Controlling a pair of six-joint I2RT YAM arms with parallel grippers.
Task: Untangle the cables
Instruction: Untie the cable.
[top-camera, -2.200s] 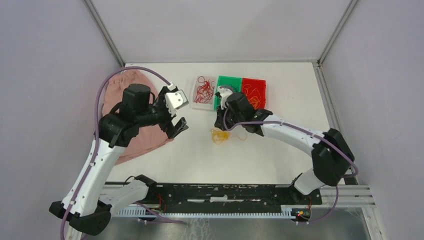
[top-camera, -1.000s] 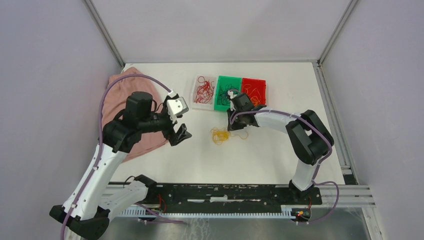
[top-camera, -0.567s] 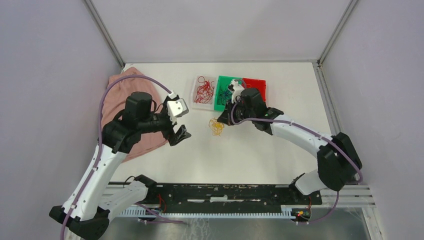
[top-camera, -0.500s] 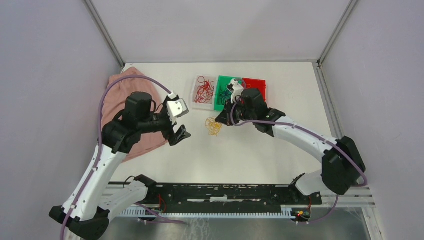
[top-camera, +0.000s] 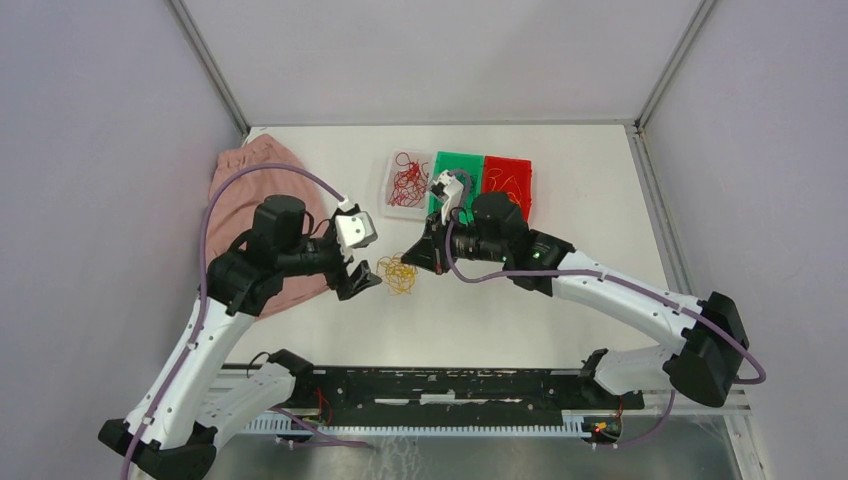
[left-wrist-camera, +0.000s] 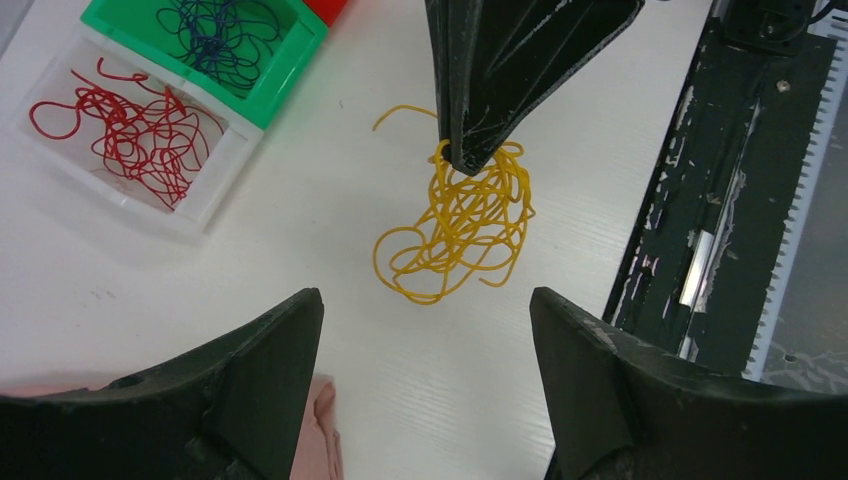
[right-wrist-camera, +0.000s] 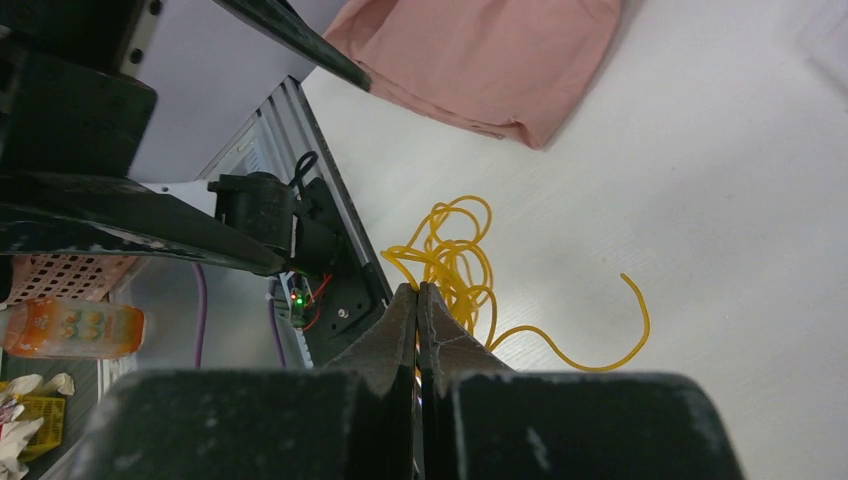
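Three trays stand in a row at the far side of the white table (top-camera: 590, 190). A clear tray (left-wrist-camera: 210, 180) holds red cables (left-wrist-camera: 130, 135), and a green tray (left-wrist-camera: 290, 70) just beside it holds dark blue cables (left-wrist-camera: 225, 30). A red tray (top-camera: 520, 165) on the other side of the green one holds a few orange loops (top-camera: 505, 192).

Nearer the arms, above the middle of the table and well apart from the trays, hangs a loose knot of yellow cables (left-wrist-camera: 460, 225). The right gripper (left-wrist-camera: 470, 160) has its jaws pressed fully together on the top strands of this knot. The wrist view shows yellow wire running into the closed tips, and the remaining loops fan out below over the table. The knot is lifted clear of the surface.

The left gripper (left-wrist-camera: 425, 305) is spread wide and holds nothing. Its two dark fingers (left-wrist-camera: 250, 390) frame the yellow knot from the near-left, close to it but not touching.

A pink cloth (top-camera: 250, 170) lies crumpled at the left edge of the table, partly under the left arm. A black rail (top-camera: 450, 385) runs along the near edge.

Off the table, the right wrist view catches an orange bottle (right-wrist-camera: 70, 330). Its label print is too blurred to read.
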